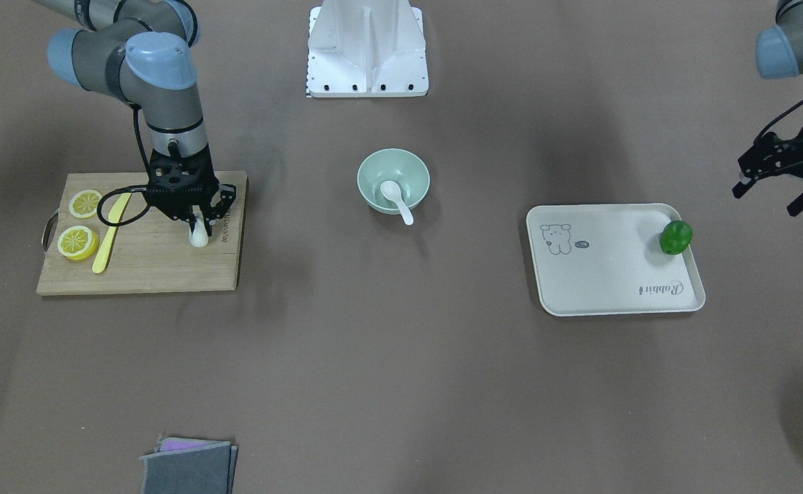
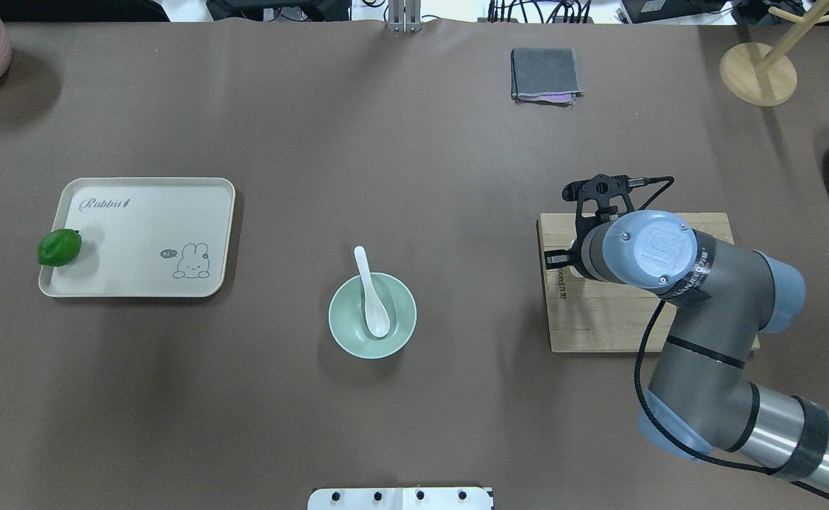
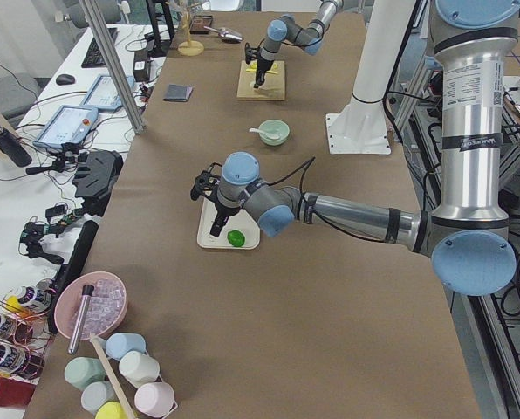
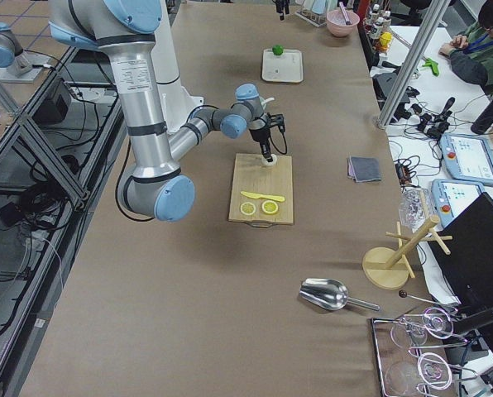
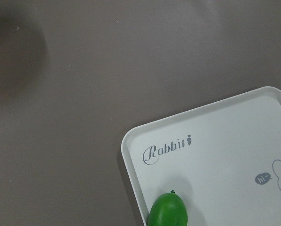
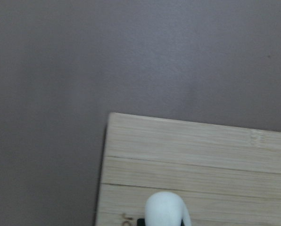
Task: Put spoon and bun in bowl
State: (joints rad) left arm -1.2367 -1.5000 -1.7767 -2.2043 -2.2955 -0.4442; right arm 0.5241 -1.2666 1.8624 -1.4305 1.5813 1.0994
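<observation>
Right gripper point(image 1: 198, 221) straddled the bun point(image 1: 199, 237) on the cutting board point(image 1: 154, 267) and had clamped it; it needed a gentle, centred squeeze.

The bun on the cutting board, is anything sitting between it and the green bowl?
Nothing visible does: only bare table lies between the bun and the bowl. The spoon already lies in the bowl.

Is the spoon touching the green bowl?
Touching. The overhead view shows the spoon lying in the bowl, its handle leaning over the rim.
</observation>
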